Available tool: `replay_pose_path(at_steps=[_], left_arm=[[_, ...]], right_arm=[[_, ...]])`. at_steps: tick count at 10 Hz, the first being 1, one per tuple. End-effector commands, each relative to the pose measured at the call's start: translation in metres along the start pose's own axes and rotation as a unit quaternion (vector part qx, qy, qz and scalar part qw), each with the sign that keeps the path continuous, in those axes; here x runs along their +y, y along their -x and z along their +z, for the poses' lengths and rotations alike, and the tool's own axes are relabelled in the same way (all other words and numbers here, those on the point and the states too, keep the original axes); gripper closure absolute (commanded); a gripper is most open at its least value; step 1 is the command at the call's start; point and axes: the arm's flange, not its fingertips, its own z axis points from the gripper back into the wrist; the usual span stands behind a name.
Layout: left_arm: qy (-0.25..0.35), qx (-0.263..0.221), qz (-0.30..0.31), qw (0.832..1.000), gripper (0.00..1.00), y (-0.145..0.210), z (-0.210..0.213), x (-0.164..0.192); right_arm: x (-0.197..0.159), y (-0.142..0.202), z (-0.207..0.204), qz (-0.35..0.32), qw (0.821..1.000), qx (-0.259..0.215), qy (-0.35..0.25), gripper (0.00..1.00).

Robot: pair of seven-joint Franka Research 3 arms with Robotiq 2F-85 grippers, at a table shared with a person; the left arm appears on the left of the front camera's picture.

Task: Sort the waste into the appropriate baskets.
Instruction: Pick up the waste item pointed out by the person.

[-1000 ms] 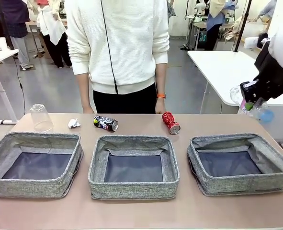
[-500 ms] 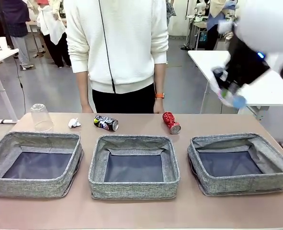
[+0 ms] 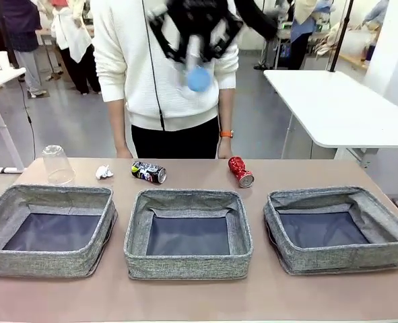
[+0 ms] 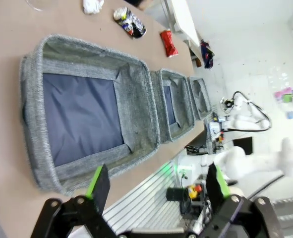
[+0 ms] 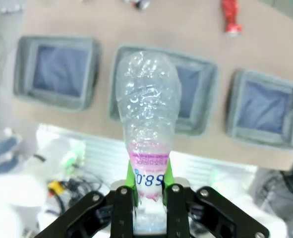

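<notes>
My right gripper hangs blurred high above the table's middle, shut on the clear plastic bottle, whose blue cap faces the front camera. In the right wrist view the bottle lies between the green pads, gripped at its pink label, high over the three grey baskets. On the table behind the baskets lie a clear cup, a white paper ball, a black can and a crushed red can. My left gripper is open, off the table's near left corner by the left basket.
The three baskets stand in a row along the near half of the brown table. A person in a white sweater stands at the far edge, hands down. A white table stands at the back right.
My right arm has swung from the far right up and across to the top middle, carrying the bottle. Nothing on the table has moved.
</notes>
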Motion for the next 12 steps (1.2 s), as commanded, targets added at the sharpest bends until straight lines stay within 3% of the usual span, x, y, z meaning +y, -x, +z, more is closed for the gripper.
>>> replay_pose_path(at_steps=[1,3,4,7,8,9,12], left_arm=[[0.008,-0.007,-0.01,1.0,0.0,-0.001,0.0,-0.001],[0.008,-0.007,-0.01,1.0,0.0,-0.001,0.0,-0.001],[0.008,-0.007,-0.01,1.0,0.0,-0.001,0.0,-0.001],[0.008,-0.007,-0.01,1.0,0.0,-0.001,0.0,-0.001],[0.008,-0.007,-0.01,1.0,0.0,-0.001,0.0,-0.001],[0.008,-0.007,-0.01,1.0,0.0,-0.001,0.0,-0.001],[0.008,-0.007,-0.01,1.0,0.0,-0.001,0.0,-0.001]], right_arm=[[0.068,-0.034,0.034,-0.002,0.998,0.041,0.043,0.78],[0.075,-0.034,0.036,-0.01,0.998,0.042,0.055,0.78],[0.043,-0.006,-0.009,0.006,0.999,0.039,0.022,0.78],[0.043,-0.006,-0.009,0.006,0.999,0.039,0.022,0.78],[0.052,-0.008,-0.008,0.004,0.998,0.044,0.034,0.78],[0.045,-0.008,-0.008,0.045,0.994,0.02,0.095,0.78],[0.0,-0.005,0.04,-0.013,0.995,-0.022,0.1,0.78]])
